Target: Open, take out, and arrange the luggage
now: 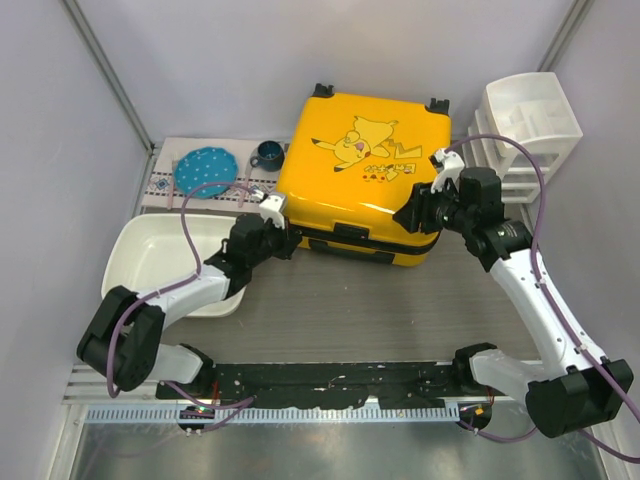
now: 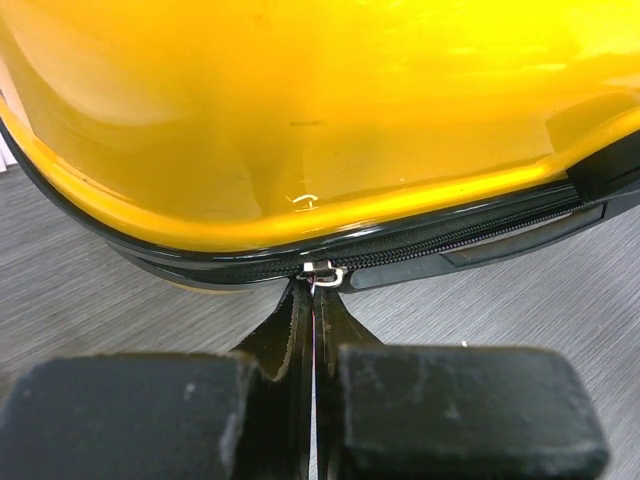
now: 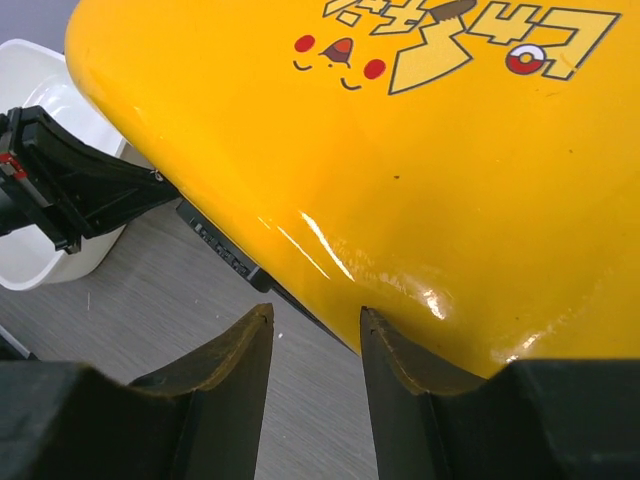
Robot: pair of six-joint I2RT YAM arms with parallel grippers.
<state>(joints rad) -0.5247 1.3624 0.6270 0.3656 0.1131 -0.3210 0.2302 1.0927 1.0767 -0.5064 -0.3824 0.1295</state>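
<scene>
Right up close: left jaws pinched tight together, clamped on the little silver zipper pull (image 2: 322, 271) at the front of the black zipper band (image 2: 450, 240). Glossy yellow shell filling everything above that.

Other wrist view: right jaws spread apart, parked at the near right corner of the luggage (image 1: 360, 170). One finger tucked up by the shell's lower edge, the other out over bare bench (image 1: 380, 310). Touching the shell or not, can't tell from here.

Luggage lying flat mid-bench, Pikachu print facing up, black wheels (image 1: 322, 90) along the far edge, zipper front facing the arms. Looks closed from above.

White tray (image 1: 150, 255) just left of the luggage, partly under the left arm (image 1: 190, 290). Behind the tray, a patterned mat (image 1: 160, 188) with a blue plate (image 1: 205, 170) and a dark cup (image 1: 268, 155) on it, cup just beside the luggage's far left corner. White drawer unit (image 1: 525, 125) at the far right, close by the luggage's right side.
</scene>
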